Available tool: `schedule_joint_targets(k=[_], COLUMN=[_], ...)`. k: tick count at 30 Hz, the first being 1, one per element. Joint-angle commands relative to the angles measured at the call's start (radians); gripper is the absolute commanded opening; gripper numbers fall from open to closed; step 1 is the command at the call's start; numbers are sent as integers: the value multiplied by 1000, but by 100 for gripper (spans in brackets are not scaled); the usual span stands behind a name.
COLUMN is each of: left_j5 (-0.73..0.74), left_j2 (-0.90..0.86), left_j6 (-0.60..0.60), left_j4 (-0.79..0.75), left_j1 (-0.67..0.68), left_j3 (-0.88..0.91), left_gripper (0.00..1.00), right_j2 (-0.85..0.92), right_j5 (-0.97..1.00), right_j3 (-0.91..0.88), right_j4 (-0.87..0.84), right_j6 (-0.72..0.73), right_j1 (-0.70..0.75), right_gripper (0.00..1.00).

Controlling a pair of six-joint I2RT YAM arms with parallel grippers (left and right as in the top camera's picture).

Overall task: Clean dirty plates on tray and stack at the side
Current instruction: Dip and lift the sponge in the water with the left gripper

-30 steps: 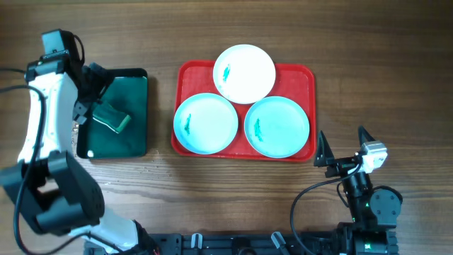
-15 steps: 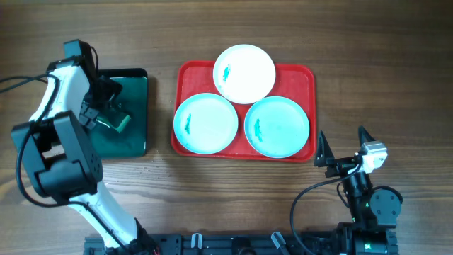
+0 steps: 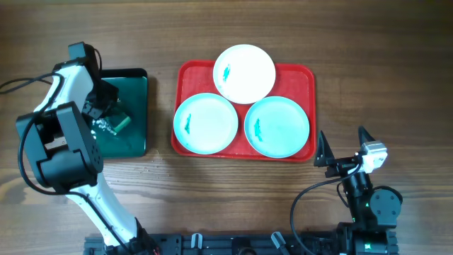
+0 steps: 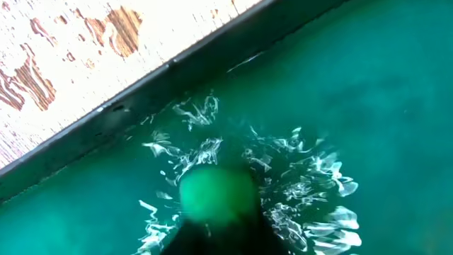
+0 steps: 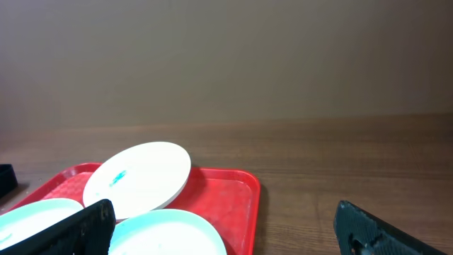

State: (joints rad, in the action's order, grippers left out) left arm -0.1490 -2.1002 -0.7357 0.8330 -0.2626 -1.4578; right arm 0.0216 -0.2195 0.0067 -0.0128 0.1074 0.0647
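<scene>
Overhead, I see the red tray (image 3: 185, 72) lying mid-surface with all three plates on it. The white plate (image 3: 244, 74) is at the tray's 12 o'clock and overhangs the far rim. The left aqua plate (image 3: 206, 124) is at 7 o'clock and the right aqua plate (image 3: 277, 126) at 5 o'clock. Each carries a small teal smear.

At 9 o'clock from the red tray is the dark green tray (image 3: 136, 103), and my left fingers (image 3: 101, 113) are down inside it. They are pinched narrow on the green sponge (image 3: 119, 123). On the left wrist view the sponge (image 4: 216, 197) fills the lower middle, with wet glints around it.

My right fingers (image 3: 324, 152) stand spread wide and empty at the wooden surface's (image 3: 212, 198) 3 o'clock, just off the red tray's near corner. The right wrist view shows the white plate (image 5: 138, 177) tilted, one edge raised.
</scene>
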Motion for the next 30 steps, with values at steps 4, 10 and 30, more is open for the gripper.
schedule_joint_targets(k=[4, 10, 30], left_j5=[18, 264, 81], left_j2=[-41, -39, -39], left_j6=[-2, 118, 142], left_j4=[39, 150, 59], left_j1=[0, 0, 1], left_j3=[1, -1, -1], left_gripper=[100, 100, 100], right_j2=[-3, -3, -3], right_j5=[3, 3, 3], right_j3=[-2, -2, -2], right_j4=[-4, -4, -4], right_j6=[7, 7, 7], right_j1=[6, 6, 6], right_gripper=[100, 100, 100])
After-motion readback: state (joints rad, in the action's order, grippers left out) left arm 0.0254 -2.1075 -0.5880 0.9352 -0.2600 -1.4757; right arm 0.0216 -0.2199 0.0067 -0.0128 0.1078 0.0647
